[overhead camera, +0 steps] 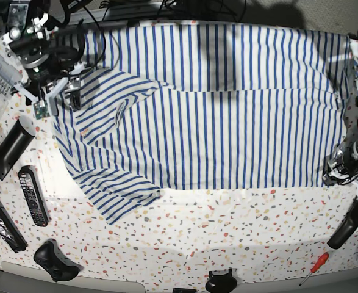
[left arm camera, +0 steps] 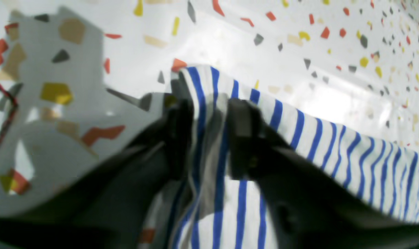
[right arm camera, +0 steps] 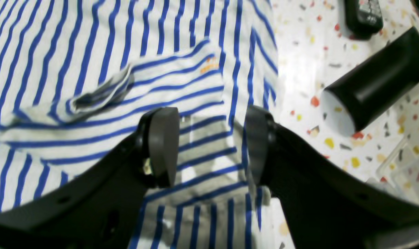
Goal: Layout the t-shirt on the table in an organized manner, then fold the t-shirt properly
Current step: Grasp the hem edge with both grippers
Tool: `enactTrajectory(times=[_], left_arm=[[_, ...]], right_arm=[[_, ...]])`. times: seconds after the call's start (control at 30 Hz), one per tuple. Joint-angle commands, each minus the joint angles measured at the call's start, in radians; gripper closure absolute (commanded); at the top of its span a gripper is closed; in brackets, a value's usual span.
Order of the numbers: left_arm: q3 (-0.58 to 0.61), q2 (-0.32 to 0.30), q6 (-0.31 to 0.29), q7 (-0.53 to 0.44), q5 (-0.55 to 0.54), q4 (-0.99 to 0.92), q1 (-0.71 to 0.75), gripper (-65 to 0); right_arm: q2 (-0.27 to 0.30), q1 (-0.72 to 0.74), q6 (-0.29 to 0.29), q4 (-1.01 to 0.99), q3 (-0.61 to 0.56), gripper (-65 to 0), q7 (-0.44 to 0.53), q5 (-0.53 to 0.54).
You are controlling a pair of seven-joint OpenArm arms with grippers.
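Note:
The white t-shirt with blue stripes (overhead camera: 215, 110) lies spread across the speckled table (overhead camera: 227, 238), and one sleeve is folded over its body at the left. At the right edge of the base view, my left gripper (overhead camera: 343, 168) sits on the shirt's lower corner. The left wrist view shows that gripper (left arm camera: 211, 138) partly open around a bunched fold of the t-shirt (left arm camera: 334, 145), lifted a little off the table (left arm camera: 230, 38). My right gripper (right arm camera: 211, 145) stands open over the t-shirt (right arm camera: 92, 52) by the folded sleeve near the cloth's edge. In the base view this gripper (overhead camera: 60, 94) is at the upper left.
Beside the right gripper lie a black cylinder (right arm camera: 375, 93) and a remote (right arm camera: 363, 14) on bare table (right arm camera: 299, 69). Along the front edge are a remote (overhead camera: 32, 195), a game controller (overhead camera: 55, 261), a screwdriver (overhead camera: 313, 268) and a black handle (overhead camera: 344, 231).

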Motion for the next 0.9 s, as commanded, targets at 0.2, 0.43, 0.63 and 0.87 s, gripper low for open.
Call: enactTrajectory(times=[0.2, 0.43, 0.63, 0.87], left_arm=[[-0.003, -0.014, -0.005, -0.077, -0.013, 0.011, -0.027, -29.6], [-0.003, 0.043, -0.005, -0.056, -0.013, 0.011, -0.028, -21.9], [-0.003, 0.081, -0.005, 0.01, -0.013, 0.011, -0.028, 0.0], [-0.003, 0.063, -0.005, 0.014, -0.013, 0.011, -0.028, 0.0]], right_arm=[[0.009, 0.097, -0.001, 0.02, 0.004, -29.0, -0.013, 0.021], [0.008, 0.222, 0.0, 0.019, 0.004, -29.0, -0.05, 0.083], [0.009, 0.245, 0.039, -0.068, 0.005, -35.9, -0.021, -0.014], [0.009, 0.394, 0.038, -0.257, 0.005, -38.2, 0.01, -0.023]])
